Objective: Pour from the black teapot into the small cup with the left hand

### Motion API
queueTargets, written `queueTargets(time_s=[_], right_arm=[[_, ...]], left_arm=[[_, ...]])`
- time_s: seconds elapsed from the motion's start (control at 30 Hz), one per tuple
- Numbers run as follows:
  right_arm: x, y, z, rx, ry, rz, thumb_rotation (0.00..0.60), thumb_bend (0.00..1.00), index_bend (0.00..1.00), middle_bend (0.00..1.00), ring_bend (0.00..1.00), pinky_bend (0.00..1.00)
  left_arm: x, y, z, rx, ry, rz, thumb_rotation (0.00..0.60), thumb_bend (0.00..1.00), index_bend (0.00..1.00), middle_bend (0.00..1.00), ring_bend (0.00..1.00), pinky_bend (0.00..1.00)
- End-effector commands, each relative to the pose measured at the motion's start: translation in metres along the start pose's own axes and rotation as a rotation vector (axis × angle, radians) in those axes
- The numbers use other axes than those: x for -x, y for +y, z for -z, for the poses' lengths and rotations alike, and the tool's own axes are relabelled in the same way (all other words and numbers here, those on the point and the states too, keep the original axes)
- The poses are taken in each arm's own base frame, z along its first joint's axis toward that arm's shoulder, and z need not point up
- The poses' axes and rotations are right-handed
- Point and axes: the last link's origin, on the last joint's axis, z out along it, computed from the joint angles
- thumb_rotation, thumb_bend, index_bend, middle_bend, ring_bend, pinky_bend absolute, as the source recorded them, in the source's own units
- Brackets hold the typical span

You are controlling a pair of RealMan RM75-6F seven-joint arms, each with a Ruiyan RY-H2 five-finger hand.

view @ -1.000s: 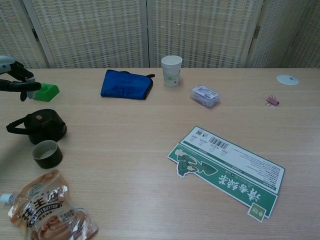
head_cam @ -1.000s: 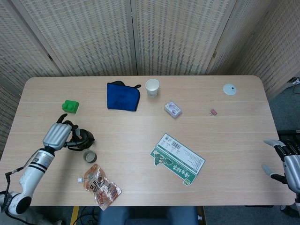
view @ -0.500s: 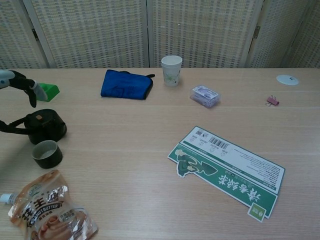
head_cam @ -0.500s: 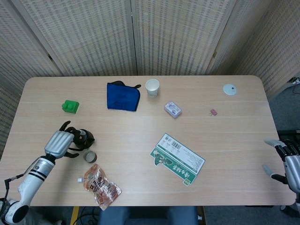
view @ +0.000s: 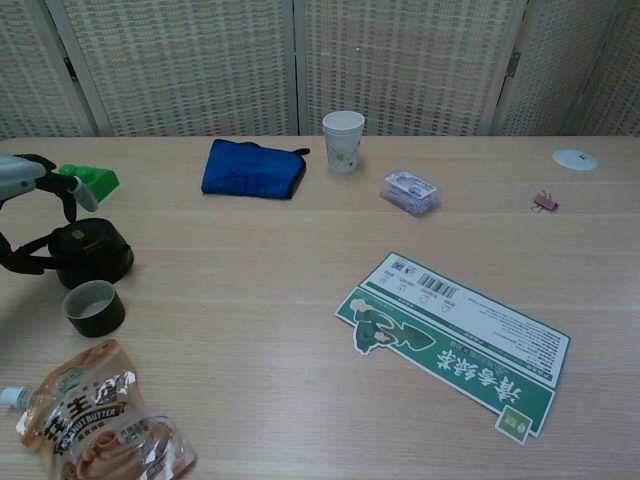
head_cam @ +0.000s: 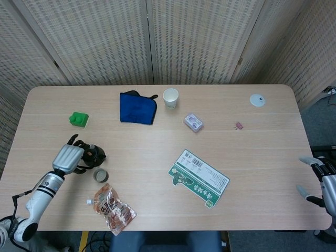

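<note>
The black teapot (head_cam: pixel 95 156) (view: pixel 92 252) stands upright near the table's left edge, its handle pointing left. The small dark cup (head_cam: pixel 101 175) (view: pixel 94 307) sits just in front of it, upright and apart from it. My left hand (head_cam: pixel 68 157) (view: pixel 28 180) is at the handle side of the teapot with its fingers spread and curved around the handle; I see no firm grip. In the head view my right hand (head_cam: pixel 320 178) hangs off the table's right edge, holding nothing, with its fingers apart. The chest view does not show it.
A snack pouch (head_cam: pixel 113 209) (view: pixel 95 425) lies in front of the cup. A green block (head_cam: pixel 79 119) sits behind the teapot. A blue cloth (head_cam: pixel 137 107), paper cup (head_cam: pixel 170 97), small packet (head_cam: pixel 193 122) and green-white card (head_cam: pixel 199 178) lie further right.
My left hand has dropped from above the teapot to the level of its handle, fingers now curving around it. Teapot and cup have not moved.
</note>
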Motion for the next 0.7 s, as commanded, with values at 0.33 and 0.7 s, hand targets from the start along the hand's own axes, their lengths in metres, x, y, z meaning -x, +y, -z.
queueTargets(time_s=[0.33,0.7], right_arm=[[0.001,0.001,0.000,0.006,-0.001,0.001,0.600,0.19,0.26,0.29,0.20,0.19],[0.001,0.004,0.000,0.018,-0.001,0.003,0.600,0.19,0.26,0.29,0.20,0.19]], left_arm=[[-0.003,-0.002,-0.016,-0.022,0.003,-0.007,0.600,0.11,0.24,0.33,0.20,0.00],[-0.012,-0.006,-0.041,-0.067,0.027,-0.022,0.600,0.11,0.25,0.33,0.20,0.00]])
